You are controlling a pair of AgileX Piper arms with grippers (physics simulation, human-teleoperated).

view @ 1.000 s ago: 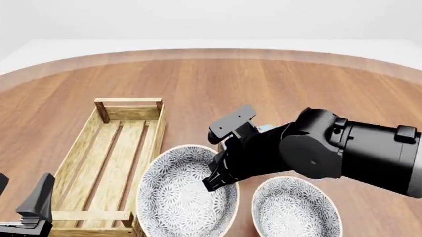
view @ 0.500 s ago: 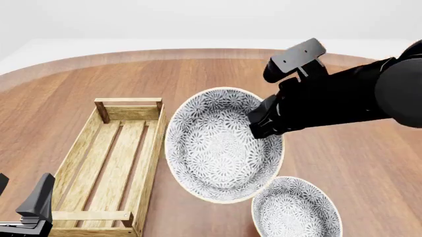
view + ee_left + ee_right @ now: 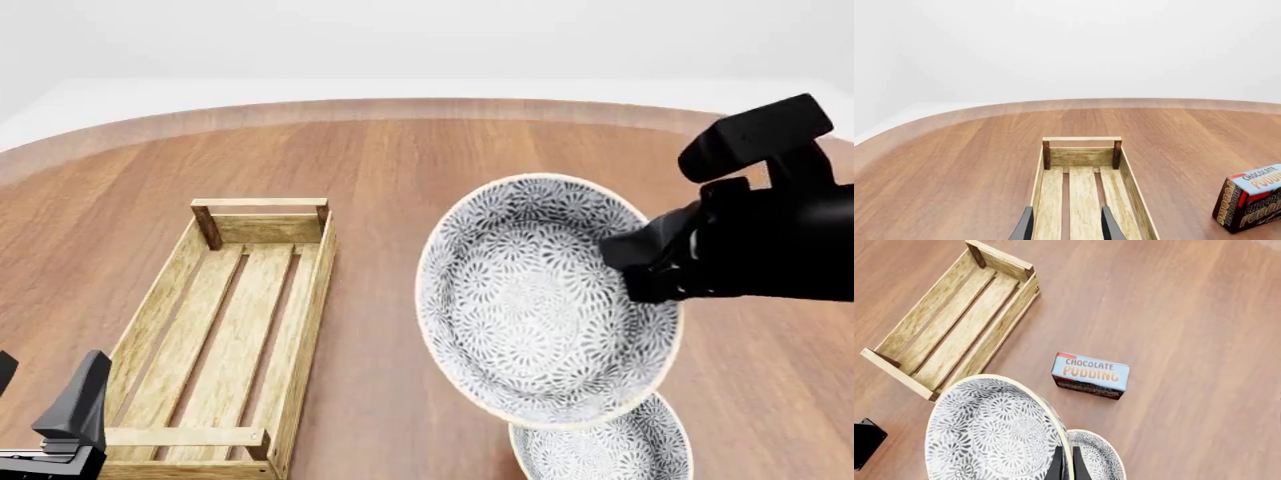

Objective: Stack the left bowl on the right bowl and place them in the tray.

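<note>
- My right gripper (image 3: pixel 641 268) is clamped on the lifted left bowl's (image 3: pixel 547 295) rim, above the right bowl (image 3: pixel 607 455).
- My left gripper (image 3: pixel 1066 230) hangs parted over the tray's (image 3: pixel 300 340) near end.

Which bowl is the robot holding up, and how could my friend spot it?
Start at the long wooden tray on the table's left, then look right. The lifted bowl hangs tilted in the air, its rim pinched by the black right gripper. The other bowl has the same pattern but sits flat on the table below it.
</note>
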